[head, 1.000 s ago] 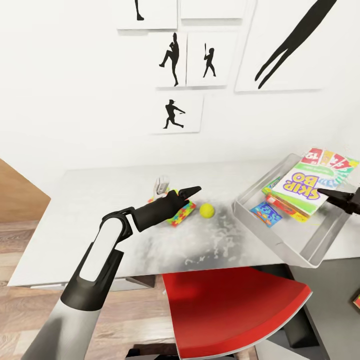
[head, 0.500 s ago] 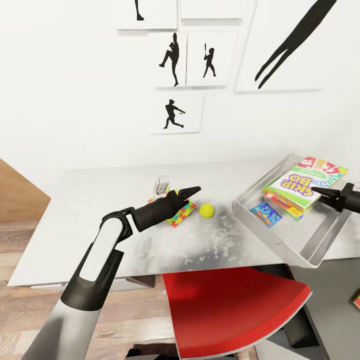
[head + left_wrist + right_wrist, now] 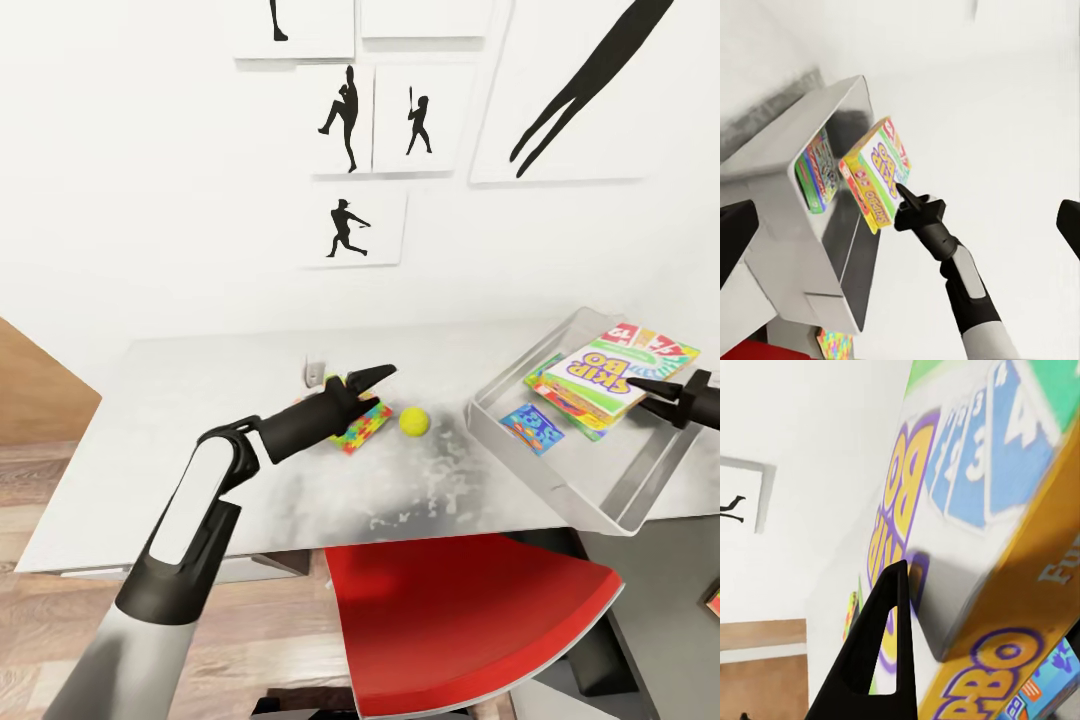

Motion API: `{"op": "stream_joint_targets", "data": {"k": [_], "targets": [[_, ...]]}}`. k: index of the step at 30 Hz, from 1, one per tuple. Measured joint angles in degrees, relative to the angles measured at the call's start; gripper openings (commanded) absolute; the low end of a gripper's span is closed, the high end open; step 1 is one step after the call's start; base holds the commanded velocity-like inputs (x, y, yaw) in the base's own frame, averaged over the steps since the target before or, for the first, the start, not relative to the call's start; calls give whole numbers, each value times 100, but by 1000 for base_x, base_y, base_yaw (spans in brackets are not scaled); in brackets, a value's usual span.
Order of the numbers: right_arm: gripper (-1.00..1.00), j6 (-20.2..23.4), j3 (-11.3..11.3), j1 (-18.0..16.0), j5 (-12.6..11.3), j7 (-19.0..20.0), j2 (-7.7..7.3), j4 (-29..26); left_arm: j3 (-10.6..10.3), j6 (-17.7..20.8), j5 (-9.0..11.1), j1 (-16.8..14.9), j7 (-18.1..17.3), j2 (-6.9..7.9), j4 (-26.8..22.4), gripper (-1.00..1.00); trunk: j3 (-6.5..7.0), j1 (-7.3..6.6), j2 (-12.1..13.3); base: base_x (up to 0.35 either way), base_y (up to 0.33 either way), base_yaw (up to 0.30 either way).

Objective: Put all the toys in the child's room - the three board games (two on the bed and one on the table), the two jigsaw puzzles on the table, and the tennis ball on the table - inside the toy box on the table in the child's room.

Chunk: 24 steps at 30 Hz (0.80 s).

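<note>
On the pale table (image 3: 200,430) a jigsaw puzzle (image 3: 366,424) lies just under my left gripper (image 3: 368,378), which hovers open; its fingers (image 3: 735,232) stand wide apart. The tennis ball (image 3: 414,421) rests to the puzzle's right. The grey toy box (image 3: 575,480) sits at the table's right end. Inside it, the Skip-Bo board game (image 3: 612,371) leans tilted on another flat box (image 3: 563,402), with a small blue game (image 3: 531,427) beside them. My right gripper (image 3: 645,386) is shut on the Skip-Bo box's edge, one finger (image 3: 881,645) lying across its printed face.
A red chair (image 3: 470,620) is tucked under the table's front edge. A small white object (image 3: 316,366) stands behind my left gripper. A colourful patch (image 3: 714,601) shows on the dark grey section at the far right. Silhouette posters (image 3: 350,230) hang on the white wall.
My right gripper has shifted the Skip-Bo box slightly lower in the toy box, laying it flatter. My left gripper has risen slightly above the puzzle.
</note>
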Motion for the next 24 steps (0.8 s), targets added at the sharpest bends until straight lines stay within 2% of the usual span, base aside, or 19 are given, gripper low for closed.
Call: {"op": "stream_joint_targets", "data": {"k": [2,5,7,16,21,24], "targets": [[-100,0,5,1,8,0,21,5,196,1,174,113,-200,61,-7,100,0,0,0,0,0,0],[-100,0,7,1,17,0,43,4,386,13,294,214,-452,136,-13,100,0,0,0,0,0,0],[-100,0,8,1,24,0,53,4,437,30,326,240,-514,154,-12,100,0,0,0,0,0,0],[-100,0,17,-2,39,-7,118,3,514,65,381,281,-596,182,-7,100,-2,0,0,0,0,0],[-100,-2,19,-9,52,-51,262,9,516,70,384,284,-595,185,-5,100,-28,1,0,0,0,0],[-100,-7,22,-13,59,-238,350,11,516,75,385,281,-595,185,-6,100,-52,1,0,0,0,0]]}}
